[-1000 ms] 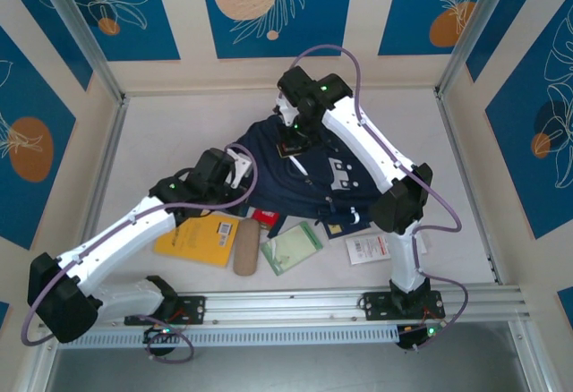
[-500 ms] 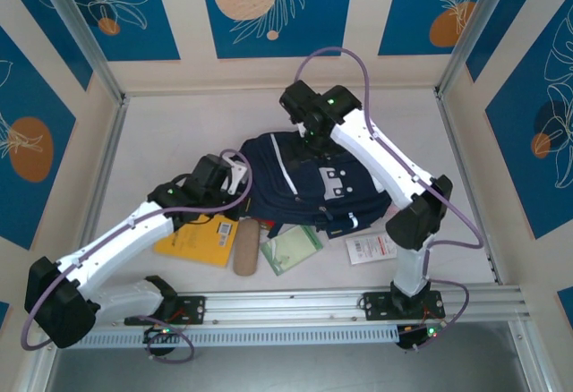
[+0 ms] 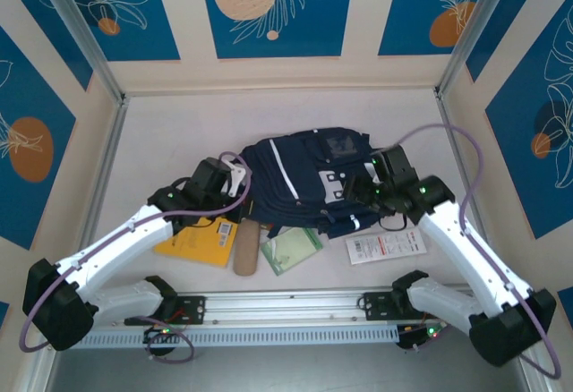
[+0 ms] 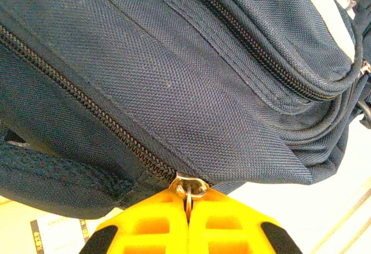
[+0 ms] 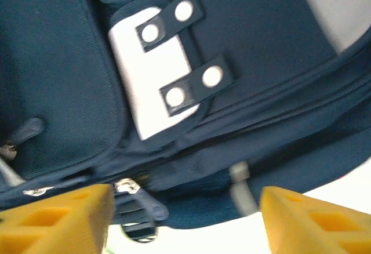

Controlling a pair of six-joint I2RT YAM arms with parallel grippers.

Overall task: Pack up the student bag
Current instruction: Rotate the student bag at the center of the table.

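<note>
**A:** Zipper pull (image 4: 188,187) sits pinched between the closed fingers of the left gripper (image 4: 186,200). The student bag (image 3: 300,186) spreads just beyond them.

**B:** And the right gripper (image 5: 185,207)?

**A:** A second ago it was up at the bag's far end. Now it has swung to the near right side, jaws apart and holding nothing, with the light grey patch (image 5: 145,86) just past its fingertips.

**B:** So the bag has settled flat. I'd guess unzipping comes next, since the yellow book (image 3: 192,240) still lies outside, beside the left fingers.
</note>
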